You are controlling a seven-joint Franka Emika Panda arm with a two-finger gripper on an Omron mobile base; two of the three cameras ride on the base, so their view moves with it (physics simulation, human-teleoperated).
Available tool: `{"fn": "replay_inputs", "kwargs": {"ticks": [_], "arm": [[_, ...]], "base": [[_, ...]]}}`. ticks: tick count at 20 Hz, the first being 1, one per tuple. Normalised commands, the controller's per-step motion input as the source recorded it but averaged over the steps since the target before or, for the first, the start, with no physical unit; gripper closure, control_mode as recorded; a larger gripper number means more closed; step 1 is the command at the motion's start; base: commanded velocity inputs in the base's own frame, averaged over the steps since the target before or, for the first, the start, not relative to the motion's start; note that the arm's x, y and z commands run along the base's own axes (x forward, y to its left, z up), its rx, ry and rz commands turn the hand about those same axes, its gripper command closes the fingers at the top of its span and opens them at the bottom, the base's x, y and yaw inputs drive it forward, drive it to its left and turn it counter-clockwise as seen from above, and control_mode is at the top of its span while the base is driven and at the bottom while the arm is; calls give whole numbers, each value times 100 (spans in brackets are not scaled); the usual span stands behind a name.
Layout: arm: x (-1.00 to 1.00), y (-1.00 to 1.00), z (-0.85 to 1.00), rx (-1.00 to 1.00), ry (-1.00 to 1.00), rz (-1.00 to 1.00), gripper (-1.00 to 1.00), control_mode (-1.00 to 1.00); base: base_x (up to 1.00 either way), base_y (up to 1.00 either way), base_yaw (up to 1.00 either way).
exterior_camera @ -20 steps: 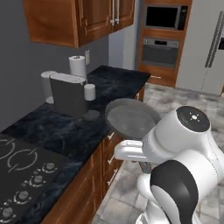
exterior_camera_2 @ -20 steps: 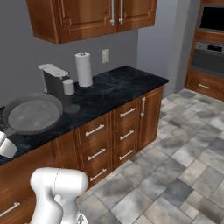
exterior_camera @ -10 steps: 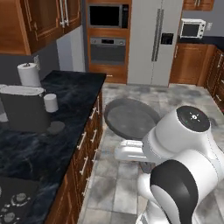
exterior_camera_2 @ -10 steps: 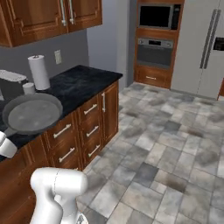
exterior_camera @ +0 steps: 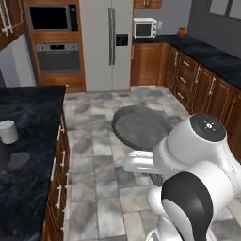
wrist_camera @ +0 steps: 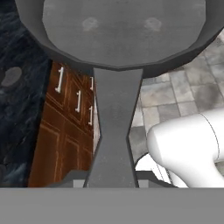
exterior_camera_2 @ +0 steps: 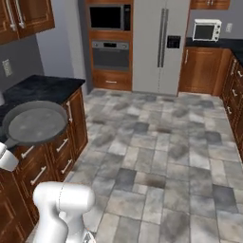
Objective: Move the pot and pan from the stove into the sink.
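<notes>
The pan (exterior_camera: pixel 140 126), shallow, round and grey, hangs level in the air above the tiled floor, in front of my white arm. In the right base view the pan (exterior_camera_2: pixel 34 124) shows at the left, beside the counter's end. The hand view looks along the pan's long handle (wrist_camera: pixel 114 131) to its bowl (wrist_camera: pixel 122 30). My gripper (wrist_camera: pixel 111 180) is shut on the near end of that handle. The pot, the stove and the sink are out of view.
A black stone counter (exterior_camera: pixel 28 141) with a white cup (exterior_camera: pixel 7 131) runs along the left above wooden drawers (exterior_camera_2: pixel 61 142). Ahead stand a wall oven (exterior_camera: pixel 57 57), a steel fridge (exterior_camera: pixel 106 42) and a microwave (exterior_camera: pixel 145 27). Another dark counter (exterior_camera: pixel 214 56) lines the right.
The whole picture has swung, so the base has turned: the counter with the coffee machine has slid off left and the fridge wall has come ahead. The pan stays held the same way.
</notes>
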Motion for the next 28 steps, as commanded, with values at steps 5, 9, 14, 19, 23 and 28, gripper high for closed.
{"fn": "replay_inputs", "kwargs": {"ticks": [5, 9, 14, 19, 23, 28], "arm": [[0, 0, 0, 0, 0, 0, 100, 100], [0, 0, 0, 0, 0, 0, 100, 100], [0, 0, 0, 0, 0, 0, 100, 100], [0, 0, 0, 0, 0, 0, 100, 100], [0, 0, 0, 0, 0, 0, 100, 100], [0, 0, 0, 0, 0, 0, 100, 100]], "base": [[0, -12, -49], [0, -11, -50], [0, -11, -50], [0, -11, -50], [0, -10, -50], [0, -9, -50]]}}
